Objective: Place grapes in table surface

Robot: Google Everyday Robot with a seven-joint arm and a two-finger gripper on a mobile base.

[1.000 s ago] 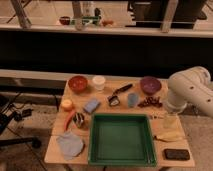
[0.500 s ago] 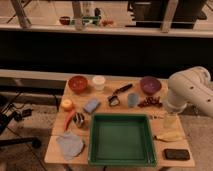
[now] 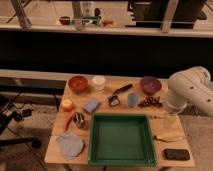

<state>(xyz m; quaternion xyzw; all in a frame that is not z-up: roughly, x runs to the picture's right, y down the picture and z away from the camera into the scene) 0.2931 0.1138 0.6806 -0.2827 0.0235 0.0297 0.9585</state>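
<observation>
The gripper point(image 3: 170, 120) hangs under the white arm point(image 3: 189, 90) at the table's point(image 3: 159, 126) right edge, jaws apart and nothing in them. Just below it lies a yellowish item point(image 3: 170, 136), and nearer the front corner a black object point(image 3: 177, 154). The grapes point(image 3: 149, 102) rest on the tabletop up and to the left of the gripper, apart from it, between the purple bowl point(image 3: 150, 84) and the green tray point(image 3: 120, 116), just beside a blue-grey cup point(image 3: 132, 99). Farther left are a peeler point(image 3: 120, 93), a white cup point(image 3: 99, 82) and a red bowl point(image 3: 78, 83).
</observation>
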